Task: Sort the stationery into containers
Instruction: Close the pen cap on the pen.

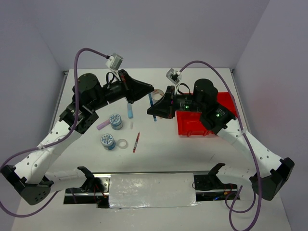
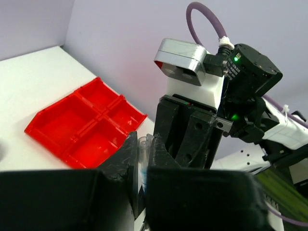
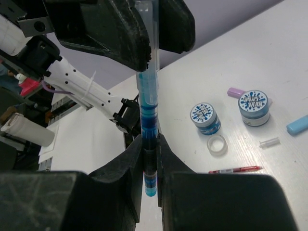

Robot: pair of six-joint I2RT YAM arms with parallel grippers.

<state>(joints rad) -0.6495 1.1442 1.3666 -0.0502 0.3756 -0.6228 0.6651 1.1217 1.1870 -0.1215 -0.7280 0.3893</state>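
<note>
A thin blue pen (image 3: 148,103) hangs in the air between both arms. My right gripper (image 3: 150,150) is shut on its lower barrel. My left gripper (image 2: 143,153) is shut on the pen's clear far end (image 2: 142,147). From above, the blue pen (image 1: 151,100) spans from the left gripper (image 1: 152,91) to the right gripper (image 1: 153,112). The red four-compartment bin (image 1: 195,126) lies under the right arm and looks empty in the left wrist view (image 2: 84,125). On the table lie a red pen (image 1: 136,142), a light-blue marker (image 1: 129,111), a lilac marker (image 1: 103,125), two small jars with patterned lids and a clear tape ring (image 1: 122,144).
A small clear cap (image 1: 132,124) lies beside the upper jar. The right arm's body covers part of the bin. A foil-covered plate (image 1: 151,189) sits at the near edge between the arm bases. White walls enclose the table on three sides.
</note>
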